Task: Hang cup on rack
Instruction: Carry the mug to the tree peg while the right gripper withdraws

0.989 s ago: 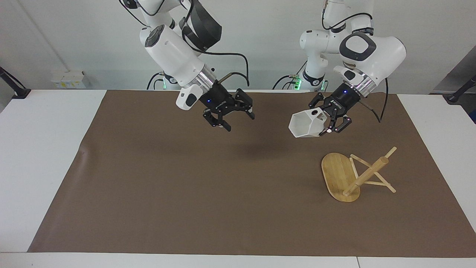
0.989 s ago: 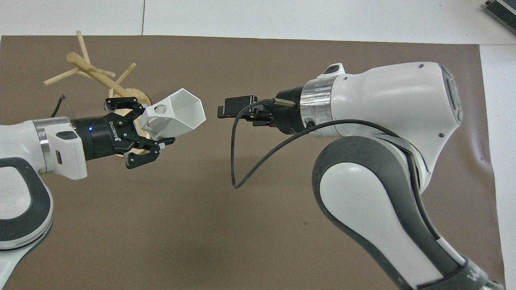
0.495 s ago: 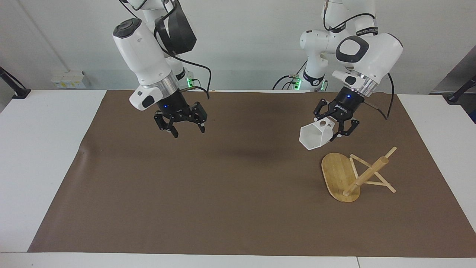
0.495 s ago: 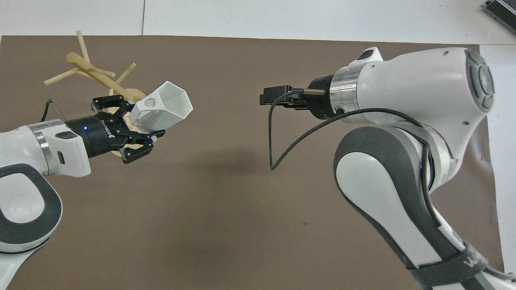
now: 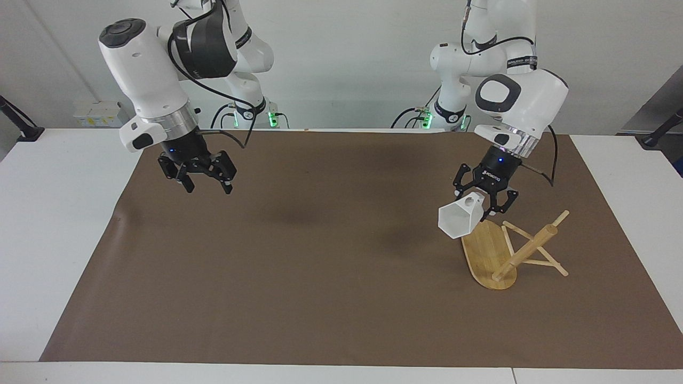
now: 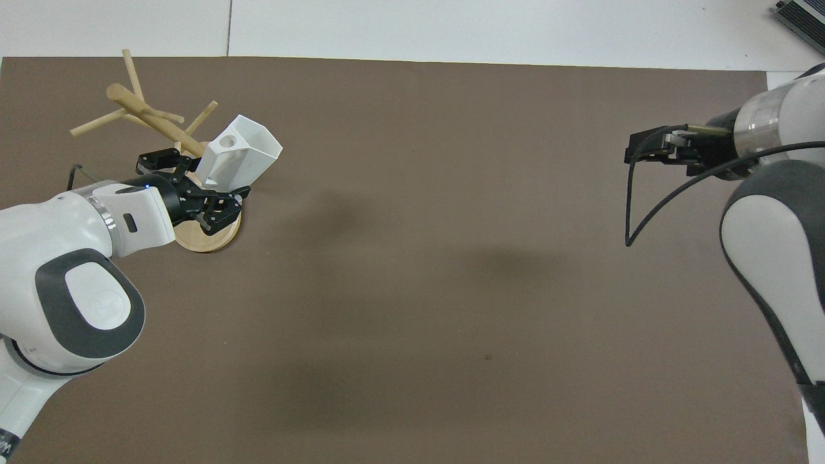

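Facing view: our left gripper (image 5: 483, 205) clamps the white faceted cup (image 5: 457, 220) around its body over the bamboo mug tree (image 5: 488, 256); our right gripper (image 5: 205, 181) hangs with fingers apart.

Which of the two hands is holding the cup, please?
The left hand, over the rack, is shut on the cup around its body. The right hand hangs open and holds nothing, toward the right arm's end of the table.
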Available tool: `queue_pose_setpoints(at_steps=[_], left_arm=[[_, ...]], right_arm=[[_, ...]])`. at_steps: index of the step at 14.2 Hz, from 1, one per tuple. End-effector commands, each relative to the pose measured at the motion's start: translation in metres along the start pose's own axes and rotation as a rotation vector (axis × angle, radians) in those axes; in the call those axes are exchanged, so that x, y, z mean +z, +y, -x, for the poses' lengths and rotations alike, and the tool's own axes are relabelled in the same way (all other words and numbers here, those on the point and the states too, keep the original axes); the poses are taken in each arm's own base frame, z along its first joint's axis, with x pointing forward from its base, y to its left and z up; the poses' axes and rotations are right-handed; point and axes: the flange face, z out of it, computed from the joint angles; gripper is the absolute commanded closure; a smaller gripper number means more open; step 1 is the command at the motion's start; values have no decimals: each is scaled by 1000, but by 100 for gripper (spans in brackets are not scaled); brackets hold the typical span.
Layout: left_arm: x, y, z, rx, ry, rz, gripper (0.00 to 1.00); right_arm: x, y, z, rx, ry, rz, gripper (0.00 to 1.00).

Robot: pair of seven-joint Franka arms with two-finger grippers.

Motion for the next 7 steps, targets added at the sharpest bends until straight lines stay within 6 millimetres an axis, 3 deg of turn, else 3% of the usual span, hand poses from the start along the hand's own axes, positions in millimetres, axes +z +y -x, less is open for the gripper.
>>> queue_pose_setpoints(at_steps=[1, 7], left_arm=[[0, -9, -6, -12, 6, -33, 100], [0, -31, -4, -10, -7, -62, 100]], right_arm=[[-12, 18, 5, 9, -7, 69, 0], [-37, 37, 18, -15, -46, 119, 0]])
